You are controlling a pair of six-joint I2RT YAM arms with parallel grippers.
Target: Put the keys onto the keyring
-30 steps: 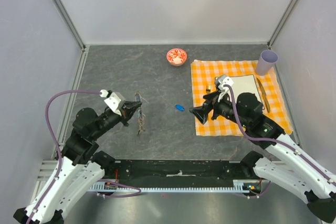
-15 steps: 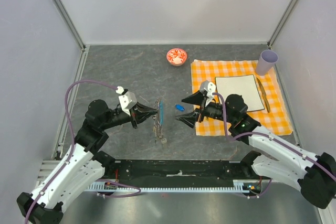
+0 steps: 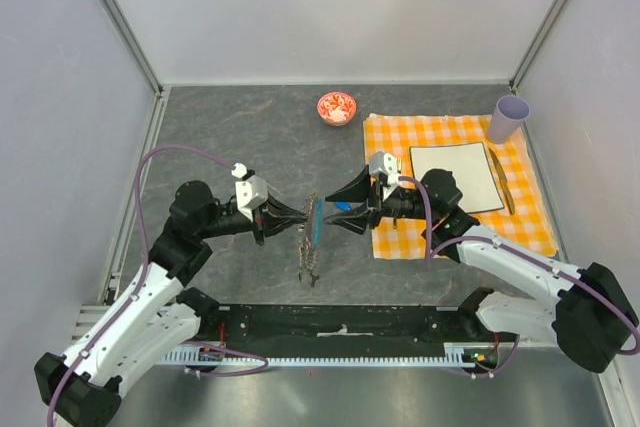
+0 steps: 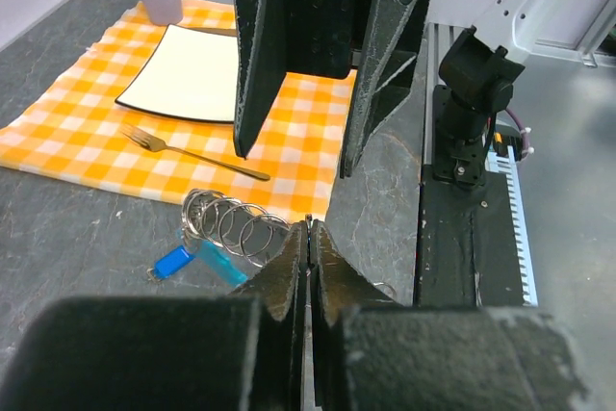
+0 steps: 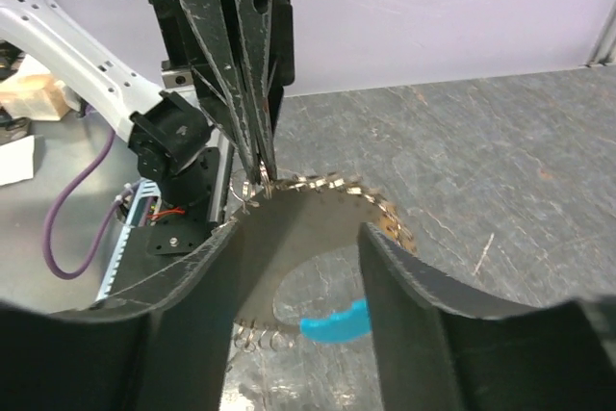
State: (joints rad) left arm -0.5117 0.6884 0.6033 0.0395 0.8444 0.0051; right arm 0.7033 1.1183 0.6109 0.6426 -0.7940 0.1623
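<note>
My left gripper (image 3: 302,214) is shut on the keyring (image 3: 314,219), a thin wire loop with a light-blue strip, and holds it upright near the table's middle. Silvery wire coils run along it, well above the table. My right gripper (image 3: 336,210) is open and faces the ring from the right, its fingers both still to the right of the loop's plane. A blue-headed key (image 4: 173,262) lies on the table below. In the right wrist view the loop (image 5: 332,185) and blue strip (image 5: 337,322) sit between my open fingers (image 5: 197,281). In the left wrist view my fingers (image 4: 289,271) pinch the wire.
An orange checked cloth (image 3: 400,242) lies at the right with a white plate (image 3: 455,175), a fork (image 4: 192,151) and a lilac cup (image 3: 508,117). A small red-and-white bowl (image 3: 337,108) stands behind the middle. Grey walls close the sides.
My left gripper has carried the keyring rightwards to the middle. My right gripper has come left off the cloth up to the ring, still open.
</note>
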